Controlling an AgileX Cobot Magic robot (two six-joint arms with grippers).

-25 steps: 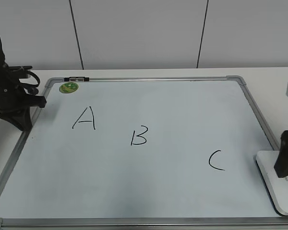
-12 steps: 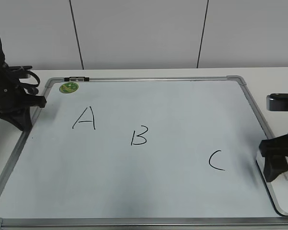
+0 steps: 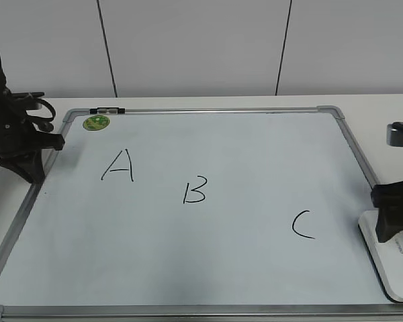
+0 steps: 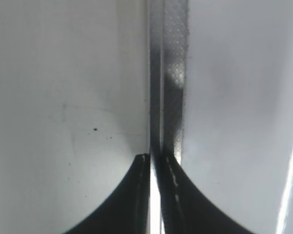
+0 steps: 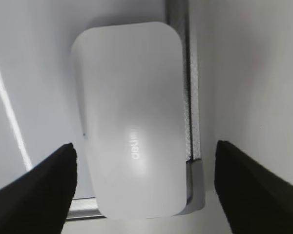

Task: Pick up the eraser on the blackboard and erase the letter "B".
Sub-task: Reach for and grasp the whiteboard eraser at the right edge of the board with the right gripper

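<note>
The whiteboard (image 3: 208,268) is a white dry-erase board with a grey frame, lying flat. The black letter "B" (image 3: 194,190) is near its middle, between "A" (image 3: 119,166) and "C" (image 3: 302,225). The white eraser (image 3: 396,268) lies at the board's near right corner and fills the right wrist view (image 5: 129,122). My right gripper (image 5: 144,161) is open, one jaw on each side of the eraser, just above it. My left gripper (image 4: 155,161) is shut and empty over the board's left frame edge (image 4: 168,73).
A round green magnet (image 3: 96,122) and a small black clip (image 3: 107,110) sit at the board's far left corner. A white wall stands behind the table. The board's frame corner (image 5: 195,185) lies under the eraser's edge.
My right gripper has come down towards the eraser and shifted slightly right, now over it. The left arm has not moved.
</note>
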